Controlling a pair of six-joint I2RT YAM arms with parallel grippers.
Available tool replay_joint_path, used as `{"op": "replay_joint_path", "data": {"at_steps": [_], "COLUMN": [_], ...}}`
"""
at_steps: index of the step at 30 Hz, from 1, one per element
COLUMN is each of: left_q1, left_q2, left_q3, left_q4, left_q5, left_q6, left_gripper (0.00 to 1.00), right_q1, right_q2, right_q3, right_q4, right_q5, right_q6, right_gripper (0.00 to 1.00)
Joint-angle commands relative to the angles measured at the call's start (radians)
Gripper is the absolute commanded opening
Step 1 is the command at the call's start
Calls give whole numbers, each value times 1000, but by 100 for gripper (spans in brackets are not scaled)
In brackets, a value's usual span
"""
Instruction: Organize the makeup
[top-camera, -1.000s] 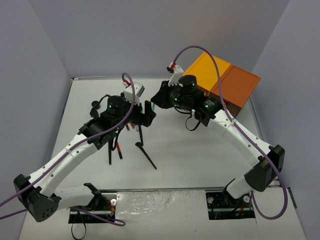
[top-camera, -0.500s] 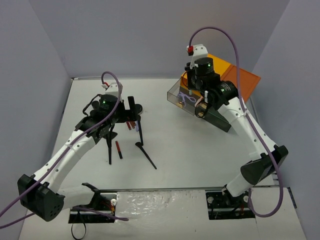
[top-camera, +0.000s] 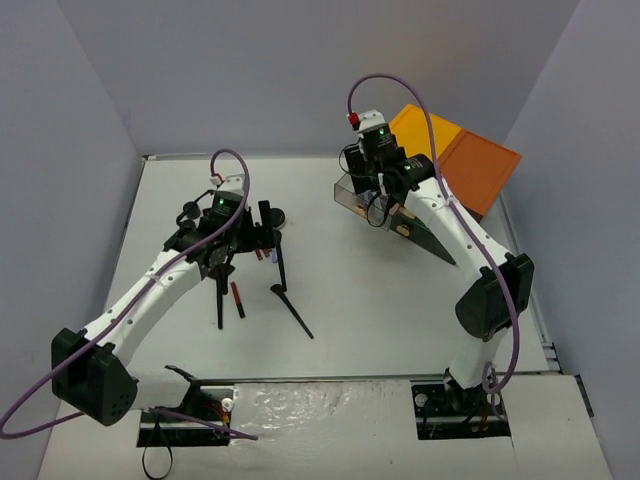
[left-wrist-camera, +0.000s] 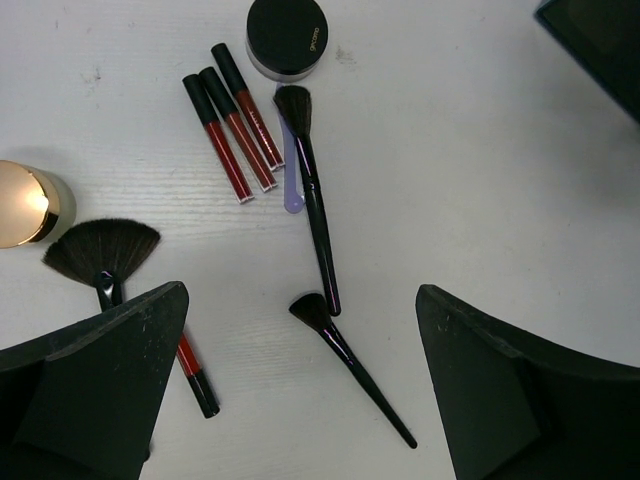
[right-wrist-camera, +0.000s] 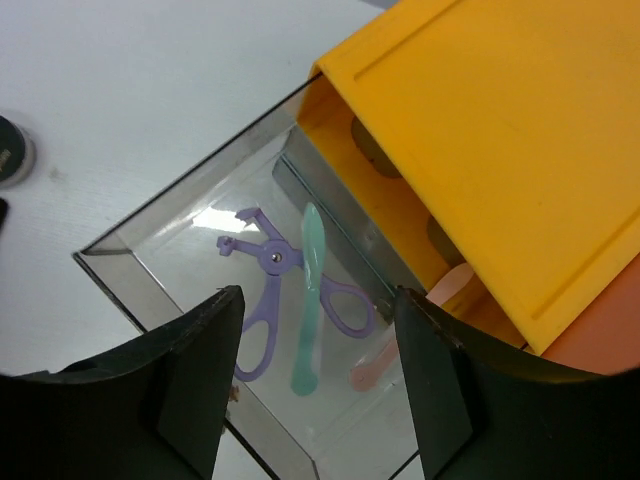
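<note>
Makeup lies mostly loose on the white table, so by my judgement the sorting is only just begun.

My left gripper hangs over the pile, its jaws spread wide and holding nothing. The left wrist view shows these items below it:
- a round black jar at the top
- three red sticks side by side just beside the jar
- a purple stick partly under a long black brush
- a shorter brush lying aslant near the long one
- a fan brush on the left
- a gold-tan compact at the left edge
- one more red stick, partly hidden by my finger

None of these sits in any container.

My right gripper hovers over a clear drawer pulled out of the orange-topped box at the far right of the table. Its jaws stand apart with nothing between them. In the drawer lie a purple scissor-shaped tool, a mint-green stick and a pink piece partly under the box. Dim round shapes show beneath the orange top, but I cannot tell what they are.

As far as I can see, three things are put away. The jar, the compact, the three brushes and all the sticks are left to move.
</note>
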Motion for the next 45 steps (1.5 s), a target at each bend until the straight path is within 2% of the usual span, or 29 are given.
{"op": "replay_joint_path", "data": {"at_steps": [1, 4, 7, 9, 11, 13, 15, 19, 22, 32, 41, 45], "left_q1": [13, 22, 33, 37, 40, 41, 41, 40, 40, 35, 23, 23], "left_q2": [53, 109, 188, 247, 305, 357, 421, 547, 596, 618, 663, 673], "left_q3": [66, 99, 141, 184, 221, 274, 327, 403, 412, 327, 318, 318], "left_q4": [15, 5, 4, 1, -6, -13, -32, -96, -124, -115, -103, -100], "left_q5": [-10, 3, 10, 15, 19, 18, 11, 10, 15, 9, 37, 38], "left_q6": [-41, -53, -67, -68, -66, -63, -55, -58, -82, -100, -108, -108], "left_gripper": [97, 94, 86, 79, 67, 46, 31, 13, 10, 10, 13, 20], "right_q1": [-3, -3, -3, -3, -3, -3, -5, -5, -6, -9, -9, -8], "right_q2": [-116, -181, -286, -363, -433, -489, -544, -624, -666, -696, -687, -690], "right_q3": [92, 72, 13, -39, -105, -187, -242, -321, -371, -439, -449, -452], "right_q4": [45, 48, 63, 89, 122, 145, 163, 166, 166, 168, 169, 171], "right_q5": [-43, -74, -95, -106, -108, -111, -112, -94, -81, -66, -64, -66], "right_q6": [6, 8, 8, 8, 8, 8, 8, 36, 42, 29, 24, 24], "right_gripper": [67, 82, 96, 100, 100, 100, 100, 100, 100, 100, 100, 100]}}
